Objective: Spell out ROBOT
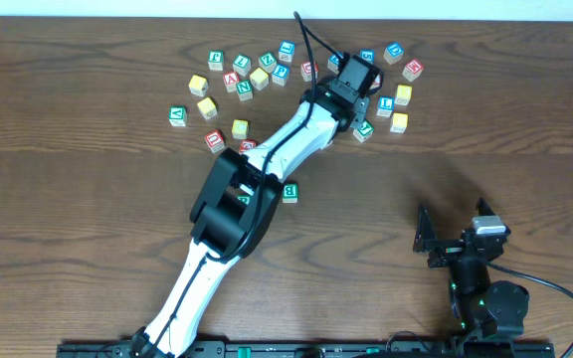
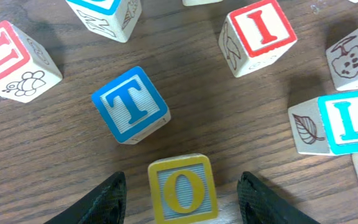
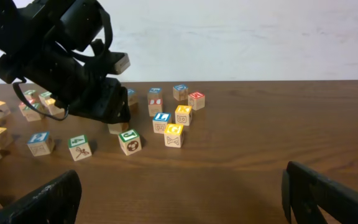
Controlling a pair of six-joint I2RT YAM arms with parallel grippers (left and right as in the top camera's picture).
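Item: yellow O block [image 2: 182,190], on the counter [image 1: 88,219] at the far side, inside the loose cluster of letter blocks. Position relative to the left gripper [image 2: 182,200]: directly between its 2 fingers [image 2: 104,200], with a gap of bare wood on each side. The fingers are spread wider than the block and hold nothing. Orientation: letter face up, side faces close to square with the fingers, turned only slightly; being a cube, it has no long axis to favour. Neighbours: blue T block [image 2: 130,106] just beyond it and to the left, apart from it; red I block [image 2: 260,34] and cyan L block [image 2: 347,121] farther off to the right. Nearer arm: the left, already over the block. The right gripper [image 1: 456,239] sits at the near right of the counter, well apart from the cluster, fingers spread wide and carrying nothing. Judgement: a straight descent and close should take O, with T near enough to watch.
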